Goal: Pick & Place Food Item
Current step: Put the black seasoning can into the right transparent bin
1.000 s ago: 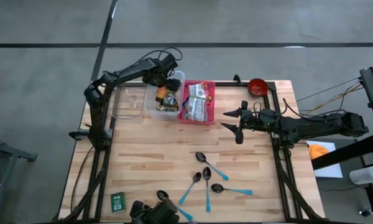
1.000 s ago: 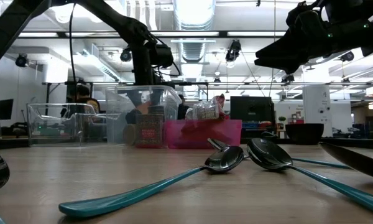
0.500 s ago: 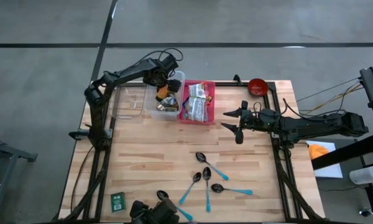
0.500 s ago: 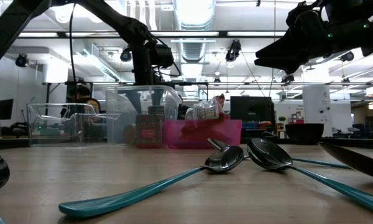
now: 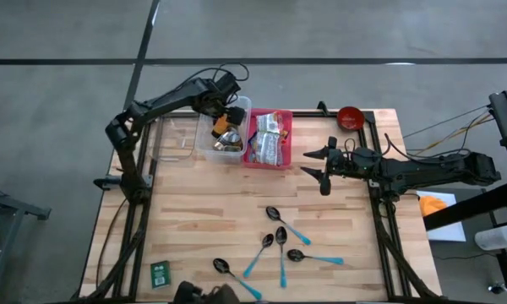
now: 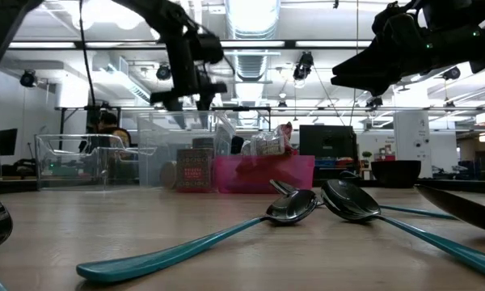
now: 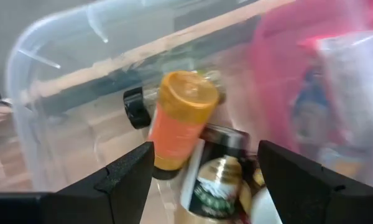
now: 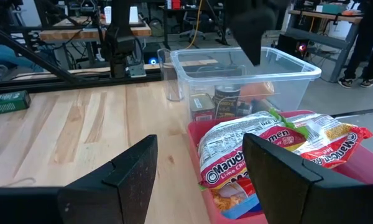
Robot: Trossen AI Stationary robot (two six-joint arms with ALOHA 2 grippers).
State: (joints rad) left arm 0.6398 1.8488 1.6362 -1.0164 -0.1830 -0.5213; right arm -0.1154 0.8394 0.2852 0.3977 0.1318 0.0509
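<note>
L gripper (image 5: 229, 116) hovers over the clear bin (image 5: 204, 148), upper-centre of the high view. Fingers stand wide, nothing between them. Orange-capped bottle (image 7: 178, 118) lies tilted inside the bin, free of the fingers, resting against a dark-labelled can (image 7: 212, 184) and a small black cap (image 7: 134, 107).

Step, as I read it: food item is in the bin, L arm about to clear out. To do well: lift straight up w/ fingers wide, clear the bin's wall before any sideways move, don't clip the bottle cap.

R gripper (image 5: 323, 169) waits right of centre in the high view, over bare table (image 5: 194, 228), fingers wide and empty, pointed at the pink bin (image 5: 254, 160).

Materials/shapes:
- clear bin: thin see-through plastic, rounded corners, glossy; prob. light, slides if knocked.
- bottle: smooth cylinder, orange cap, orange label; would roll.
- pink bin: opaque plastic, holds ramen packs (image 8: 255, 151) – crinkly foil-type wrap, soft, pillow-shaped.
- table: pale wood planks, matte.
- spoons (image 5: 280, 241), lower centre: dark shiny bowls, teal handles.
- red bowl (image 5: 349, 116) at upper right edge; small green box (image 5: 160, 273) lower left.
</note>
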